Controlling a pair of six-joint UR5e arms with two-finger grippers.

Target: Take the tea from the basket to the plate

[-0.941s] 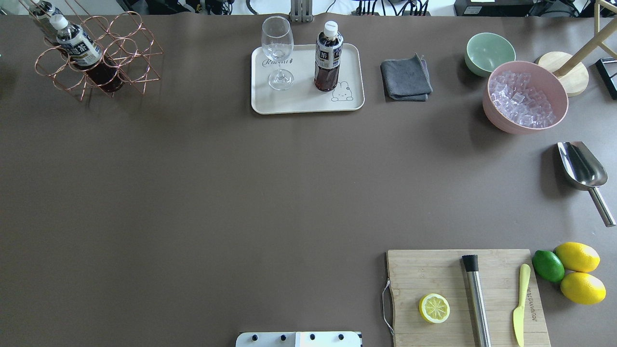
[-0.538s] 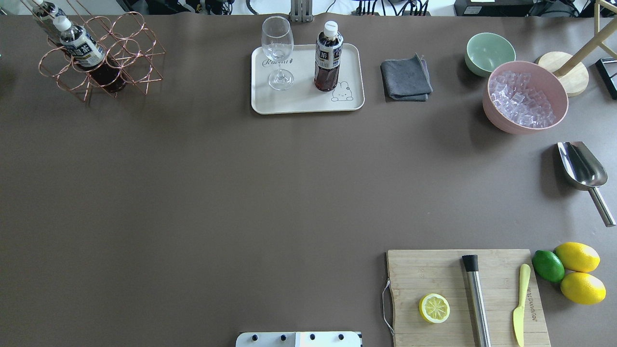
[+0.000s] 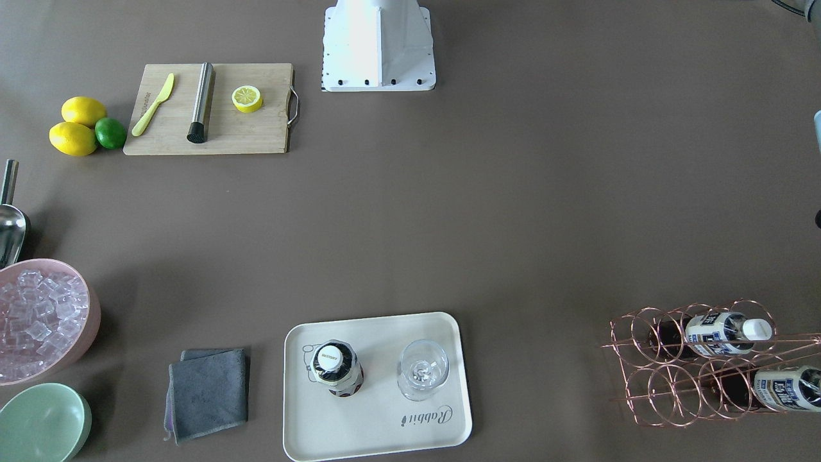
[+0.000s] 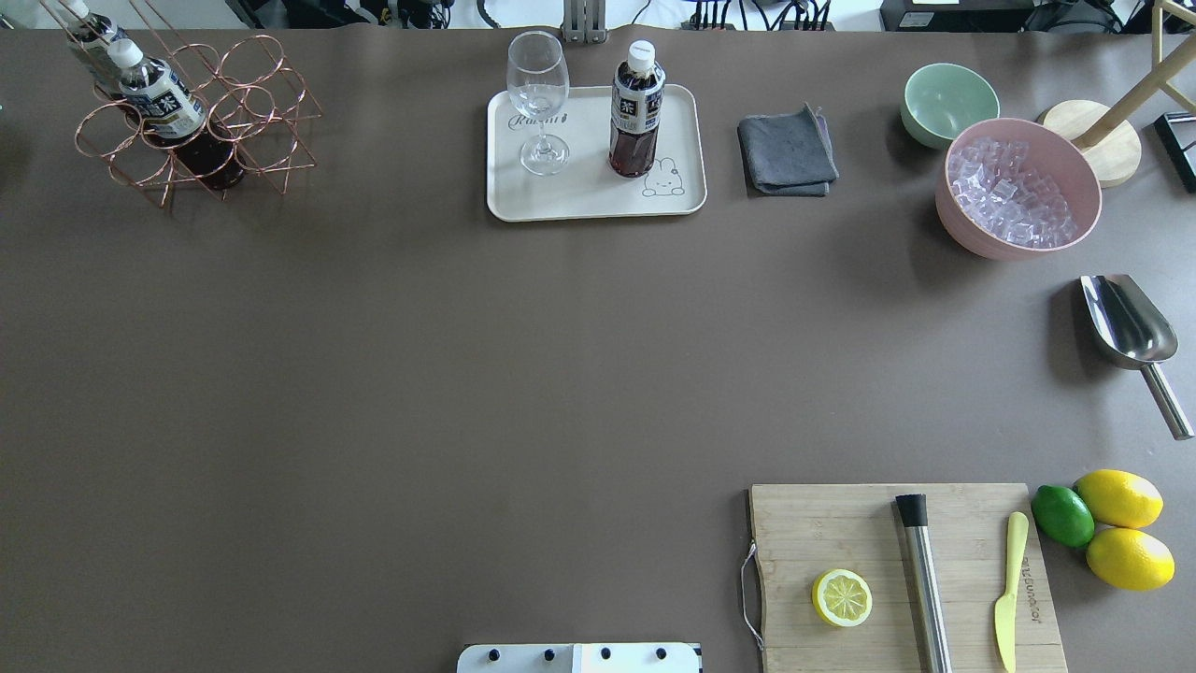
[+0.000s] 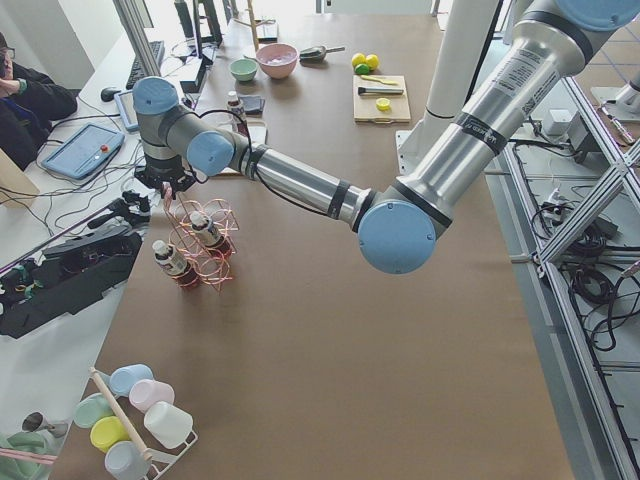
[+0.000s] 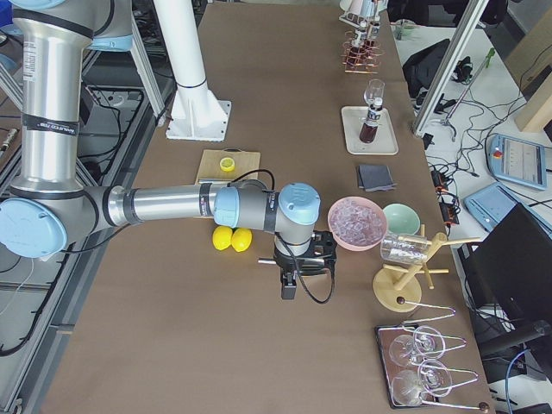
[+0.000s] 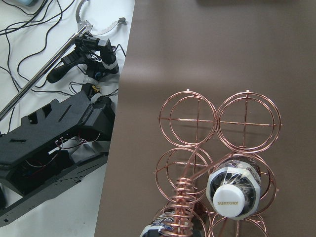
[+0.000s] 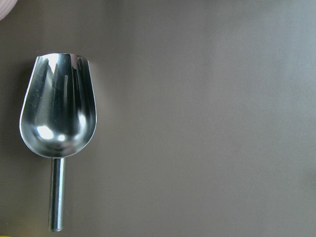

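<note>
Well, the left gripper (image 5: 168, 183) hangs over the rose-gold wire basket (image 4: 224, 112) of 2 bottles (image 4: 161, 98), its grip I cannot tell, and 1 clear brown tea bottle (image 4: 637, 112) stands on the cream rectangular tray (image 4: 598, 206), so backing away looks next.

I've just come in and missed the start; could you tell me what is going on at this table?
One tea bottle stands on the cream tray beside a wine glass; two more bottles sit in the copper basket. The left gripper hangs right over the basket, its grip unclear. The right gripper hovers above the metal scoop.
</note>
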